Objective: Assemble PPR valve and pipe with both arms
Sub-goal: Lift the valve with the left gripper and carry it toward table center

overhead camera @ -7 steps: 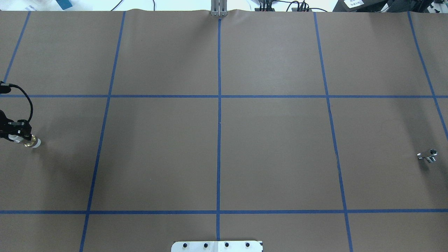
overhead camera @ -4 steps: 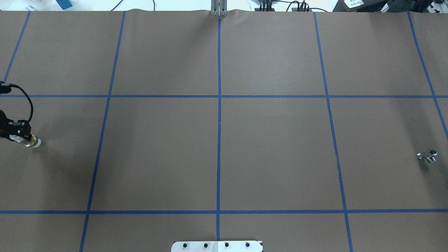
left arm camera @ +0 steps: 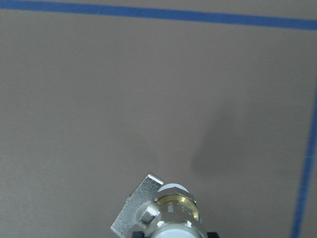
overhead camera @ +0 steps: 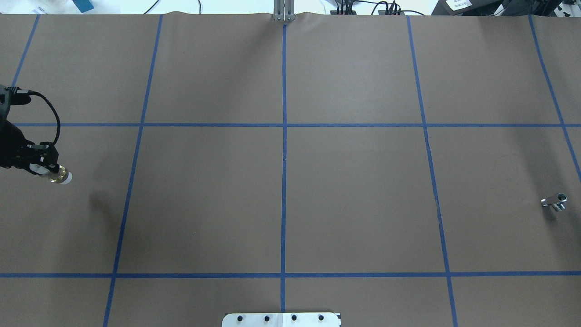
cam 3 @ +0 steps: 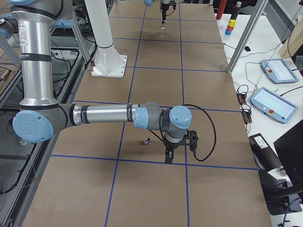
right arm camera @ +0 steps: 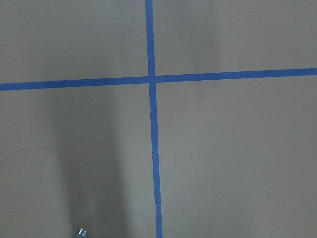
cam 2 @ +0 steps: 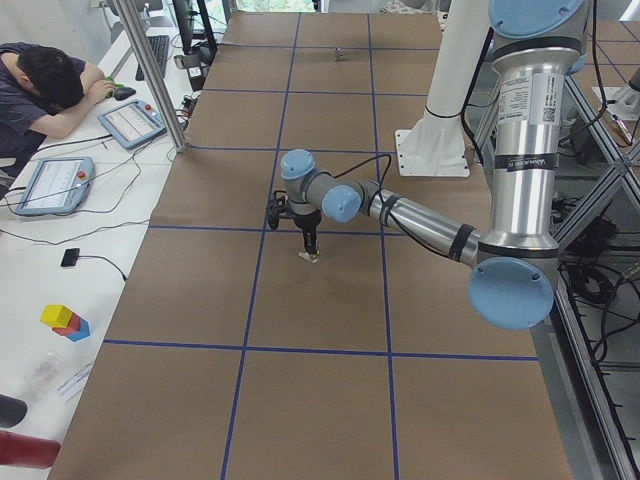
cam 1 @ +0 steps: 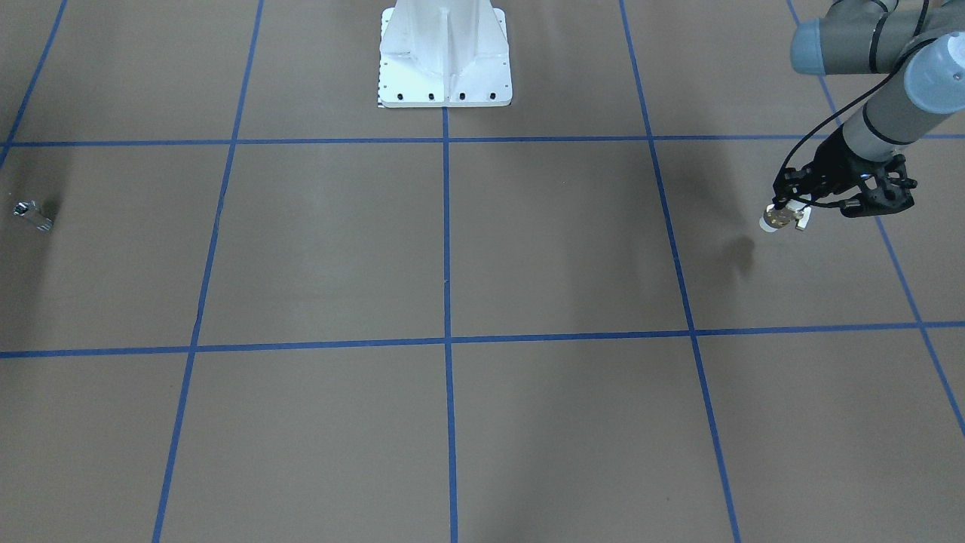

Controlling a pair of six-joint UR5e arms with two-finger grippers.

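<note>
My left gripper (overhead camera: pixel 45 167) is shut on the PPR valve (overhead camera: pixel 59 176), a stubby fitting with white collars and a brass middle. It holds the valve above the brown table at the far left, and the valve's shadow lies apart on the paper. The valve also shows in the front view (cam 1: pixel 779 219), the left side view (cam 2: pixel 309 257) and the left wrist view (left arm camera: pixel 171 210). The pipe (overhead camera: pixel 554 202), a small shiny silvery piece, lies on the table at the far right (cam 1: pixel 30 214). My right gripper (cam 3: pixel 168 158) hangs just beside the pipe (cam 3: pixel 147 140), apart from it. I cannot tell whether it is open.
The white pedestal base (cam 1: pixel 445 60) stands at the robot's edge of the table. Blue tape lines (overhead camera: pixel 284 159) divide the brown paper into squares. A person (cam 2: pixel 50 85) leans on the side bench by tablets (cam 2: pixel 130 122).
My left gripper has risen with the valve and moved towards the table's middle. The valve's shadow now lies apart from it. The pipe has not moved.
</note>
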